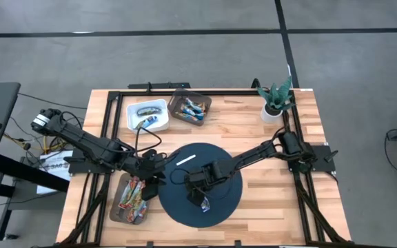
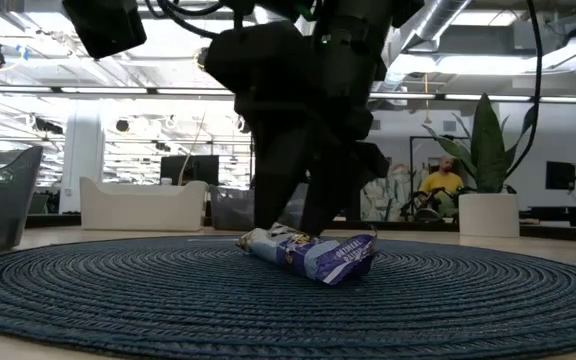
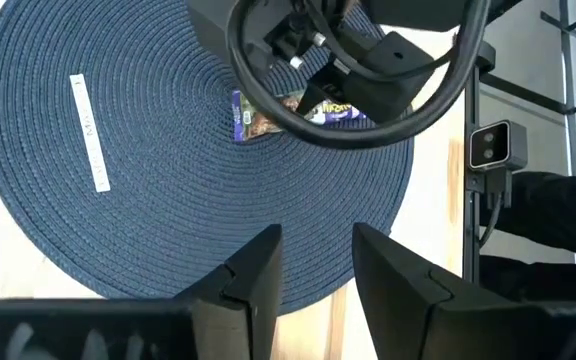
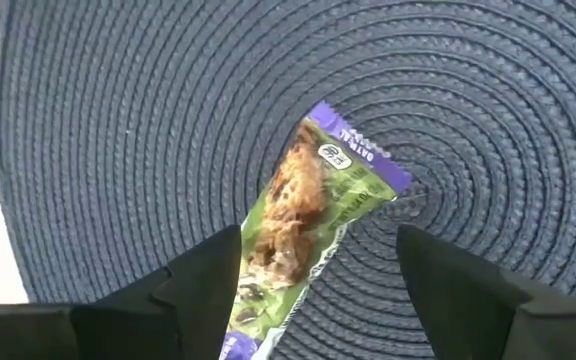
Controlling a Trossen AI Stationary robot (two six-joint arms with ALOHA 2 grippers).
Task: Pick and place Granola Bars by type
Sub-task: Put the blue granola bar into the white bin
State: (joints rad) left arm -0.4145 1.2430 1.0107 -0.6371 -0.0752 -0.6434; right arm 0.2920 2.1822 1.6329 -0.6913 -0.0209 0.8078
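Observation:
One granola bar [image 4: 303, 215] in a green and purple wrapper lies flat on the round dark blue woven mat [image 1: 220, 160]; it also shows in the low view [image 2: 313, 255] and the left wrist view [image 3: 258, 115]. My right gripper [image 4: 318, 275] is open and low over the mat [image 1: 200, 193], one finger on each side of the bar's near end. My left gripper [image 3: 316, 262] is open and empty, hovering at the mat's left edge [image 1: 156, 169]. More bars lie in three trays off the mat. My right gripper comes at the bar from above, pointing down, its fingers across the bar's width. One finger [image 4: 213, 280] stands right beside the wrapper's edge [image 4: 253, 250]; I cannot tell whether it touches. The bar rests flat on the mat.
A thin white strip [image 1: 186, 160] lies on the mat's far part. A white tray [image 1: 147, 114] and a brown tray [image 1: 189, 107] with bars stand at the far side. A tray of red-orange bars [image 1: 132, 200] sits near left. A potted plant [image 1: 276, 102] stands at the far right.

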